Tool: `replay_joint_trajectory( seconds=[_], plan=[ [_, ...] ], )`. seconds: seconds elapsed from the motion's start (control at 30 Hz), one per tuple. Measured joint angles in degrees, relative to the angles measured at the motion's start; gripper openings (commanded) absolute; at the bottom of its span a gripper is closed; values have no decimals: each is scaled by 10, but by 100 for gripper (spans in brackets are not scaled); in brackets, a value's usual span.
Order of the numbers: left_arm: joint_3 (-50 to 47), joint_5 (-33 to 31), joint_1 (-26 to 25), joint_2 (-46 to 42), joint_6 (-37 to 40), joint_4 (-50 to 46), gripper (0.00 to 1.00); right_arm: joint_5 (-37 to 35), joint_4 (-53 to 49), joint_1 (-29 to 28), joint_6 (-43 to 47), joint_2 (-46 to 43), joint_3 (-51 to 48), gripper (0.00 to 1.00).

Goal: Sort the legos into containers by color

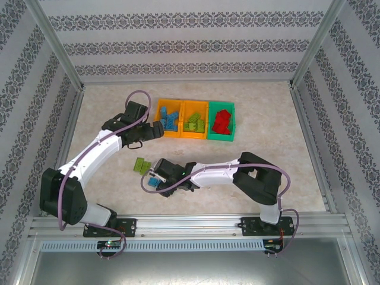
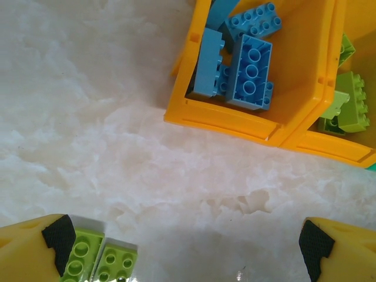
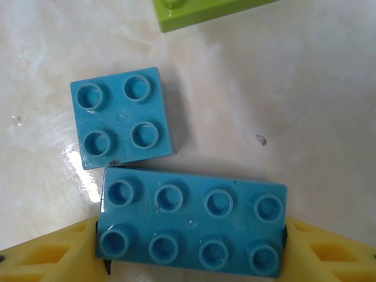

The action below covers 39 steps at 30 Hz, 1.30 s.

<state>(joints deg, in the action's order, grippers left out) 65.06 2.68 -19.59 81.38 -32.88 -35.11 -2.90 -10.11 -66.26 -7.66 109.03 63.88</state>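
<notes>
Step in hand: the long blue eight-stud plastic brick (image 3: 191,229) is judged to be under grasp by the right hand (image 3: 191,247), for carriage to the bin of blues.
Grip: the clamp is best seated squarely on the two short ends before any lift, so that the brick is not twisted out of the pads.
Lift: a straight rise is called for, since the square blue four-stud plastic brick (image 3: 122,117) lies just beside the long side and could be dragged along.
Release: the brick is best let go low over the orange plastic bin holding blue bricks (image 1: 168,136), and the left hand parked at that bin's near corner must be given room.
Left hand (image 2: 185,241): released, jaws spread wide, nothing held; it is hung above the pale marbled desk (image 1: 267,119), near the blue-filled bin.
Loose light-green plastic bricks (image 2: 97,258): laid on the desk between the two hands, seen beneath one finger of the left hand but not gripped.
Right hand: clenched on the long blue brick, pads seen against both short ends; the brick is flat on the desk, studs up.
Square blue brick: outside the jaws, just beyond the held brick, a narrow gap between them.
Middle orange plastic bin (image 1: 193,137): green bricks inside.
Green plastic bin (image 1: 221,140): red bricks inside, at the right end of the row.
</notes>
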Motion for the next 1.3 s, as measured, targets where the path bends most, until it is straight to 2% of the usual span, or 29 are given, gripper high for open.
replay_joint_trajectory(
  seconds=[0.2, 0.4, 0.57, 0.93, 1.2, 1.3],
  plan=[
    [-31, -10, 4, -18, 0, -2, 100, -5, 0, 16, 2, -41, -24, 58],
    [-70, -21, 7, -60, 0, -11, 100, 10, 9, 88, 2, -102, -16, 60],
    [-98, -30, 7, -92, 0, -23, 100, 24, 2, 145, 2, -94, 48, 60],
    [-215, -7, -5, -144, 0, -30, 100, 69, -55, 252, -35, 61, 279, 61],
    [-252, 3, -76, -159, -2, -28, 99, 89, -122, 294, -62, 157, 396, 64],
    [-260, 3, -113, -157, -6, -22, 99, 90, -139, 299, -67, 174, 425, 69]
  ],
)
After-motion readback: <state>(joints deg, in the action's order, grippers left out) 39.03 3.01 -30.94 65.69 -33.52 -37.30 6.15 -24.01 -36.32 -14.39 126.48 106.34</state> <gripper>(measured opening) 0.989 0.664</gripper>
